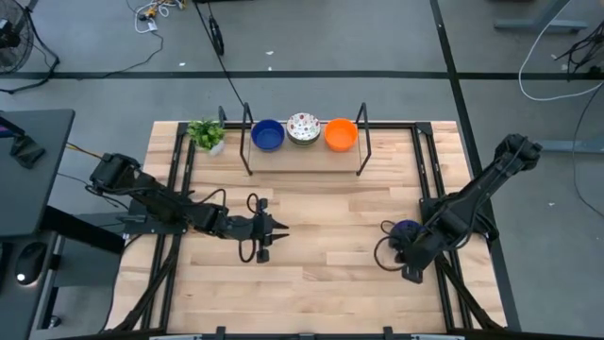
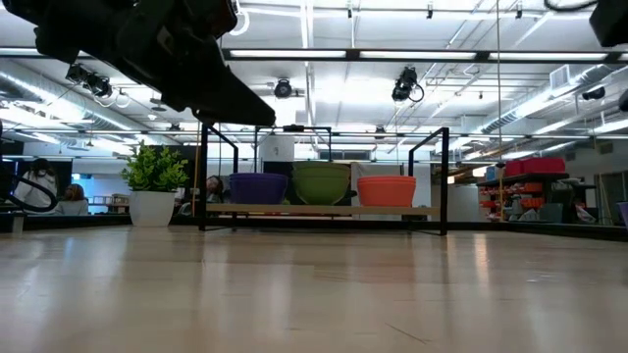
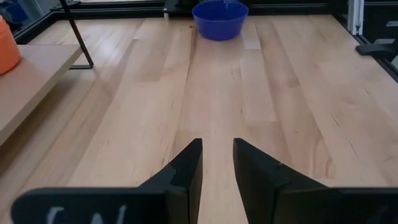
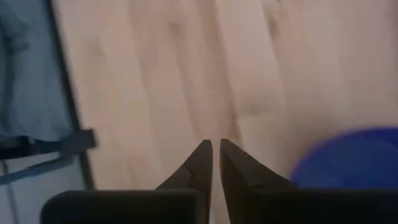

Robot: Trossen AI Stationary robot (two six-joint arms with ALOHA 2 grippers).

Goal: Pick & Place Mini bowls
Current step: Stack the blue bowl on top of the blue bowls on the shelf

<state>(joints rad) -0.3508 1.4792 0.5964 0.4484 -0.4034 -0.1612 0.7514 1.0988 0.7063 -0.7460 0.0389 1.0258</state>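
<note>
Three mini bowls in a row on a low wooden shelf (image 1: pixel 304 157) inside a black wire frame (image 1: pixel 362 123) at the far edge of the butcher-block table (image 1: pixel 311 255), all upright with mouths up: a solid blue bowl (image 1: pixel 268 135) nearest the small green potted plant (image 1: pixel 207 134), a white red-speckled bowl (image 1: pixel 303 127) in the middle, a solid orange bowl (image 1: pixel 341 134) at the other end. Round and shallow, so no long axis to tell. Fourth bowl, a second blue bowl (image 1: pixel 406 230), upright on the bare table well apart from the shelf, just beside the right gripper (image 1: pixel 396 247); same bowl glossy and smooth-walled in the left wrist view (image 3: pixel 220 18), and a blurred blue curve beside the dark fingers in the right wrist view (image 4: pixel 348 158). Right gripper low over pale wood, fingers (image 4: pixel 200 163) nearly together with a thin slit between, clasping nothing. Left gripper (image 1: pixel 274 229) over the table's middle, pointing toward the lone blue bowl, fingers (image 3: pixel 189 168) slightly parted with only a narrow gap, empty. Partial white lettering on the left wrist's black housing, unreadable. From the low view, speckled bowl seen green-sided (image 2: pixel 321 183) between blue and orange.
</note>
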